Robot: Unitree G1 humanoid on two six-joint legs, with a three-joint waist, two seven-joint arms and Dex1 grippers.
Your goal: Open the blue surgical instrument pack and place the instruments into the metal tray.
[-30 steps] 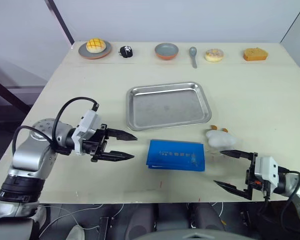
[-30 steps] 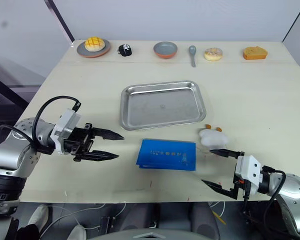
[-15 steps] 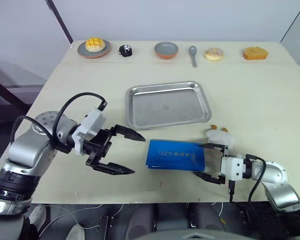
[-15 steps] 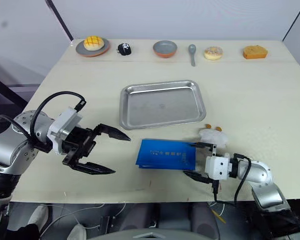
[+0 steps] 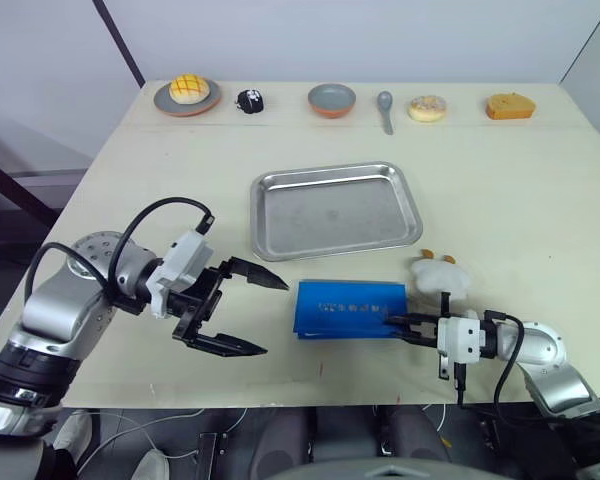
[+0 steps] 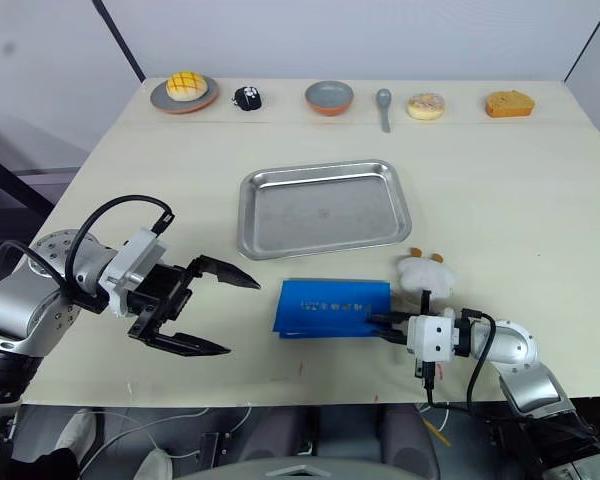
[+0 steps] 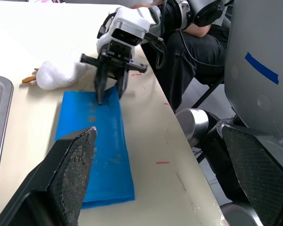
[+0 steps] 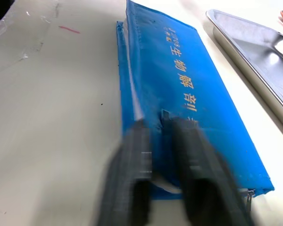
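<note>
Right wrist view shows the right hand [image 5: 395,327] nearly clenched, its fingers pinching the near right corner of the blue pack [image 5: 348,309], which lies flat on the worktop [image 5: 500,200] just in front of the metal tray [image 5: 336,210]. Left hand [image 5: 248,315] hangs released, jaws spread wide, left of the pack.

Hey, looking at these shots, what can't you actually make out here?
- The instruments: hidden inside the closed blue surgical instrument pack.
- Right gripper: its fingers are blurred in the right wrist view, though they do pinch the pack's edge.
- The pack's gold print: too small to read from the head views.
</note>
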